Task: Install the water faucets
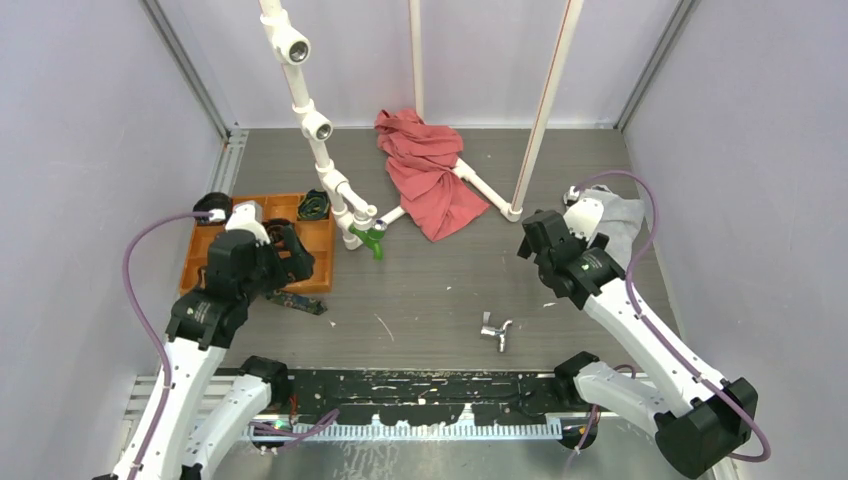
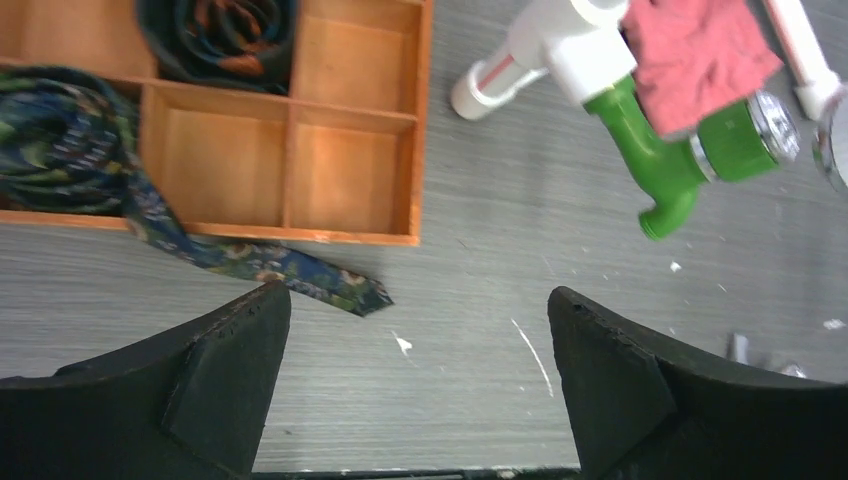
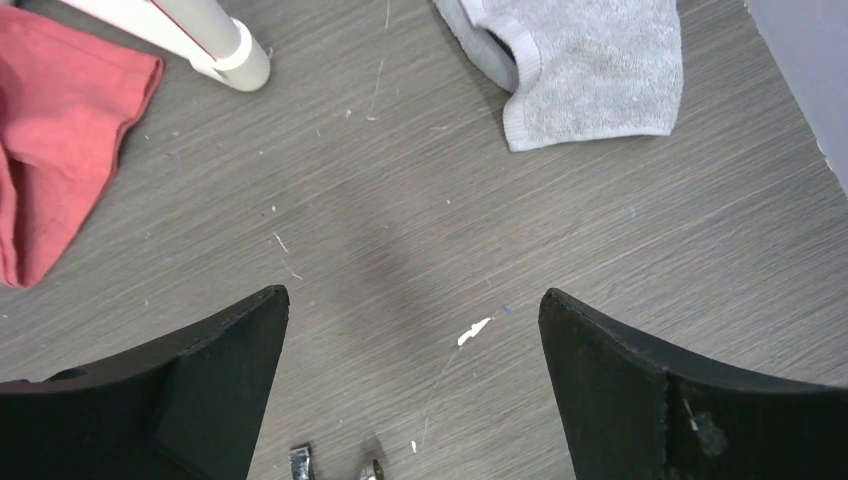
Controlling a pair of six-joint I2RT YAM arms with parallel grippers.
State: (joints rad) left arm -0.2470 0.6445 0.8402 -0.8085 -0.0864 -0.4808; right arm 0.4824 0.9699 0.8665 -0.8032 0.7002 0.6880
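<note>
Found a grey wood-grain table (image 1: pixel 430 290) under everything. Noted a white pipe frame (image 1: pixel 318 150) at the far side, with a slanted run of open tee fittings coming down to the table top. Recorded a red cloth (image 1: pixel 430 170) draped over the frame's low crossbar and spilling onto the table. Logged an orange compartment tray (image 1: pixel 318 238) at the left, holding rolled patterned ties, with one tie (image 2: pixel 270 265) trailing over the near wall onto the table. Logged a grey towel (image 3: pixel 590 70) at the right, beside the right arm.

Checked the left gripper (image 2: pixel 420 320): jaws spread wide, nothing between them, hanging over bare table just beside the tray's near wall. Checked the right gripper (image 3: pixel 415 320): jaws likewise spread wide and empty, above bare table between cloth and towel.

Found the green tap (image 2: pixel 680 160) joined to the lowest pipe fitting, spout pointing down. Found the silver tap (image 1: pixel 496 332) lying loose on the table between the arms, nearer the right, well apart from the pipe and from both grippers.
</note>
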